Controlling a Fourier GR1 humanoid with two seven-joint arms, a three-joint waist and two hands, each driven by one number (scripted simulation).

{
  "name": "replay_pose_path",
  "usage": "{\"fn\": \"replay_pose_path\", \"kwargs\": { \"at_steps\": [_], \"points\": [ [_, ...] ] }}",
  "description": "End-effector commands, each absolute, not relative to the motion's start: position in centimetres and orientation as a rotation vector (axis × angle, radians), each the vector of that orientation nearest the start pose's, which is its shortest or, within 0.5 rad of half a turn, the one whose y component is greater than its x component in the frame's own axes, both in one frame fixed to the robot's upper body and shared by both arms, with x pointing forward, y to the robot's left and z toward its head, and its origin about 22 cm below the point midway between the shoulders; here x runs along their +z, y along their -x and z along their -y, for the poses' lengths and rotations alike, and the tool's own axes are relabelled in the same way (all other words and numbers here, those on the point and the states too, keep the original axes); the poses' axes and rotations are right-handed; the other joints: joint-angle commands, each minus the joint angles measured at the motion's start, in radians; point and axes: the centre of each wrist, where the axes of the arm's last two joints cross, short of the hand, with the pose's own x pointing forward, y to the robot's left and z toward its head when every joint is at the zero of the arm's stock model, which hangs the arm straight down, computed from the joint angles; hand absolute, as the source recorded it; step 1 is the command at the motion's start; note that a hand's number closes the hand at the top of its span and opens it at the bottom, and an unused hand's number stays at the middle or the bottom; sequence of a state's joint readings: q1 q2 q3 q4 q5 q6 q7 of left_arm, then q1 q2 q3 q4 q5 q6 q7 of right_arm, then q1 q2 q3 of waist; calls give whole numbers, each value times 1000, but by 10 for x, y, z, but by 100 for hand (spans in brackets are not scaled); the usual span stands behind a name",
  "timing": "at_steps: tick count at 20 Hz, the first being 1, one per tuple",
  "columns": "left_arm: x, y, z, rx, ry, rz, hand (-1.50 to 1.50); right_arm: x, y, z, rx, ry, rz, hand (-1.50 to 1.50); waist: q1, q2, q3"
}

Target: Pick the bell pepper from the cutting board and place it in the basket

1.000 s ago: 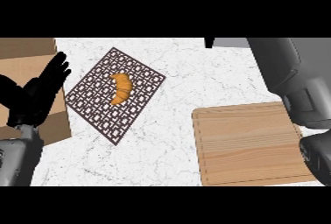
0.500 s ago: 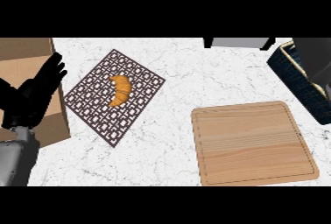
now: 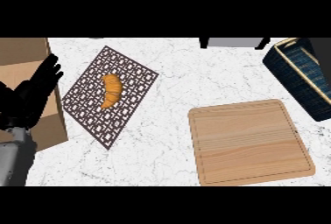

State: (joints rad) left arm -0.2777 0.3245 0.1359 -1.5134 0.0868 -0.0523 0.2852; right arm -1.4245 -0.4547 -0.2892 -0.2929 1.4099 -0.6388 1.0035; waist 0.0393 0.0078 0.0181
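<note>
the left hand [image 3: 29, 98] shows at the view's left edge, its fingers [image 3: 48, 70] straight and spread apart, pointing up and away over a brown box-like surface [image 3: 22, 54]; it holds nothing and rests there. the right hand does not show anywhere in the head view, so nothing can be said of its fingers.

just to the right of the left hand lies a dark patterned mat [image 3: 129, 83], set as a diamond on the white marbled counter [image 3: 174, 57], and on it a curved orange croissant [image 3: 112, 90] with its long axis running nearly up and down the view. this is not the task's thing.

further right, well apart from the left hand, lies the cutting board [image 3: 249, 142], pale wood, its top bare: no bell pepper shows on it, nor anywhere on the counter. past the board's upper right corner sits the basket [image 3: 294, 72], dark blue with a lighter rim, cut off by the view's right edge; what lies inside it cannot be told.

the relation that counts is therefore this: board and basket both lie on the robot's right, far from the only hand in view, so the right arm looks the better placed for any work there. with the pepper unseen, it may already be in the basket.
</note>
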Motion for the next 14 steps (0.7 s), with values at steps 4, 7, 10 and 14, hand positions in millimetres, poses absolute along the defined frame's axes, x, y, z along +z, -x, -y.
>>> {"fn": "replay_pose_path", "kwargs": {
  "at_steps": [4,7,10,14],
  "points": [
    [48,-292,-312,-96,-201,1400,0,238,-476,286,-314,1653,1021,150,-14,8,-18],
    [53,-296,-302,-89,-176,1423,0,237,-473,298,-341,1634,1025,150,-5,10,-17],
    [54,-293,-312,-110,-168,1393,0,227,-464,330,-523,1750,951,150,-6,15,-19],
    [44,-294,-306,-111,-183,1404,0,193,-462,330,-515,1659,929,-150,-9,13,-18]
  ]
}}
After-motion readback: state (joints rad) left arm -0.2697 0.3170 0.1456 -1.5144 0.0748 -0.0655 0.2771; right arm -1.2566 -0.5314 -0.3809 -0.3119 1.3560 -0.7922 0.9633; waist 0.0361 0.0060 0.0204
